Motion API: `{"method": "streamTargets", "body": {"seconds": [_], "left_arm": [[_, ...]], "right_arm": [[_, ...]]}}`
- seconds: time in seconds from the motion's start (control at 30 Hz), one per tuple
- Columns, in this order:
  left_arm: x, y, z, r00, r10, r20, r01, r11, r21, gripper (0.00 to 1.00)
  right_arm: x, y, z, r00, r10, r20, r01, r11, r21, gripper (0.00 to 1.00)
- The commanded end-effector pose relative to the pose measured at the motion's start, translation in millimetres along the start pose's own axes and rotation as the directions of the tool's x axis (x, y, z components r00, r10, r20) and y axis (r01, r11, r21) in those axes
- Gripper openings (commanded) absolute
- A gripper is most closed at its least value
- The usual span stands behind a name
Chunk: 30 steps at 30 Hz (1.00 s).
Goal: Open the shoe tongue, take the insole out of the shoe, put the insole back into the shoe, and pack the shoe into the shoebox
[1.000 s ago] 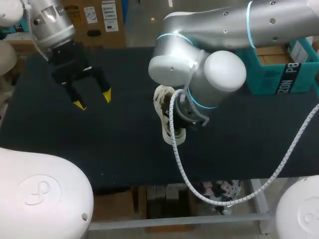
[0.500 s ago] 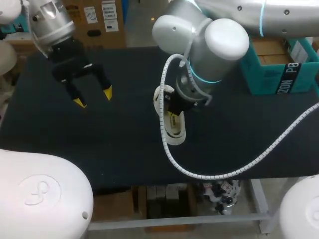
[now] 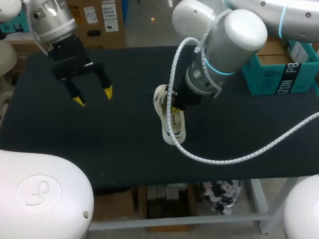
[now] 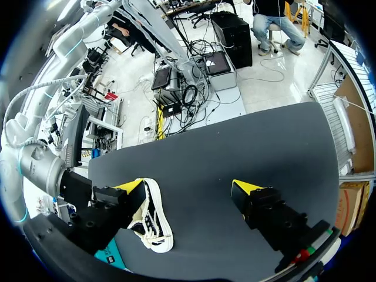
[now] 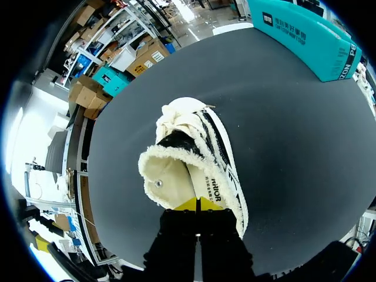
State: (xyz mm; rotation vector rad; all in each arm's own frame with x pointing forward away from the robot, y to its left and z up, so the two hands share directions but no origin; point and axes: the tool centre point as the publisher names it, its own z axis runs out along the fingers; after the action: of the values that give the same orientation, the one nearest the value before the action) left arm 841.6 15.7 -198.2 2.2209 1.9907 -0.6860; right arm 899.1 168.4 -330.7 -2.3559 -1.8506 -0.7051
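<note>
White fleece-lined shoe (image 5: 194, 147) upright in the middle of the dark desk (image 3: 124, 144), right claw (image 5: 198, 205) pinched narrow at its heel rim, left claw (image 3: 93, 97) spread wide, well apart, teal shoebox (image 3: 279, 74) beyond.

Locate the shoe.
Head view: the shoe lies near the table's middle, under the right gripper, with the teal shoebox off to its right.

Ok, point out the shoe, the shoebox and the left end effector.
shoe (image 5: 191, 126): right wrist view, on its laced upper.
shoebox (image 3: 276, 77): head view, on its teal side wall.
left end effector (image 3: 93, 97): head view, midway between its yellow tips.
</note>
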Motion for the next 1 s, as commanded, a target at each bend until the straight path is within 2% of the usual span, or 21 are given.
{"method": "streamTargets", "body": {"seconds": [0.03, 0.17, 0.3, 0.4, 0.57, 0.7, 0.8, 0.87, 0.93, 1.0], "left_arm": [[-1.9, -3.7, -2.6, 1.000, -0.004, -0.006, 0.004, 1.000, -0.006, 1.00], [-3.3, -5.8, -3.5, 1.000, -0.008, -0.012, 0.008, 1.000, -0.011, 1.00], [-4.2, -8.5, -4.4, 1.000, -0.009, -0.014, 0.008, 1.000, -0.014, 1.00], [-4.1, -9.6, -4.4, 1.000, -0.008, -0.014, 0.008, 1.000, -0.015, 1.00], [-3.6, -10.5, -2.5, 1.000, -0.006, -0.015, 0.006, 1.000, -0.012, 1.00], [-2.5, -10.3, -1.3, 1.000, -0.004, -0.015, 0.004, 1.000, -0.010, 1.00], [-1.7, -9.3, 0.1, 1.000, -0.001, -0.014, 0.001, 1.000, -0.007, 1.00], [-1.5, -8.4, 0.9, 1.000, 0.001, -0.014, -0.001, 1.000, -0.005, 1.00], [-1.9, -7.5, 2.0, 1.000, 0.003, -0.015, -0.003, 1.000, -0.002, 1.00], [-2.2, -7.1, 2.9, 1.000, 0.005, -0.016, -0.005, 1.000, 0.000, 1.00]], "right_arm": [[-15.4, 4.0, -4.3, 0.993, -0.015, -0.115, 0.028, 0.993, 0.112, 0.00], [-15.9, 5.4, -7.6, 0.990, -0.033, -0.135, 0.048, 0.992, 0.114, 0.00], [-14.4, 7.2, -11.2, 0.990, 0.010, -0.138, 0.004, 0.995, 0.096, 0.00], [-13.6, 6.1, -13.9, 0.987, 0.048, -0.154, -0.044, 0.999, 0.031, 0.00], [-15.2, 1.6, -19.6, 0.966, 0.105, -0.238, -0.119, 0.992, -0.047, 0.00], [-14.2, -4.2, -21.1, 0.963, 0.114, -0.243, -0.142, 0.985, -0.101, 0.00], [-14.7, -6.5, -23.5, 0.958, 0.074, -0.277, -0.104, 0.990, -0.095, 0.00], [-18.0, -6.6, -24.8, 0.944, 0.046, -0.327, -0.074, 0.995, -0.072, 0.00], [-21.5, -4.3, -23.6, 0.915, 0.007, -0.404, -0.015, 1.000, -0.017, 0.00], [-23.2, 0.5, -20.9, 0.896, -0.006, -0.444, 0.015, 1.000, 0.018, 0.00]]}}
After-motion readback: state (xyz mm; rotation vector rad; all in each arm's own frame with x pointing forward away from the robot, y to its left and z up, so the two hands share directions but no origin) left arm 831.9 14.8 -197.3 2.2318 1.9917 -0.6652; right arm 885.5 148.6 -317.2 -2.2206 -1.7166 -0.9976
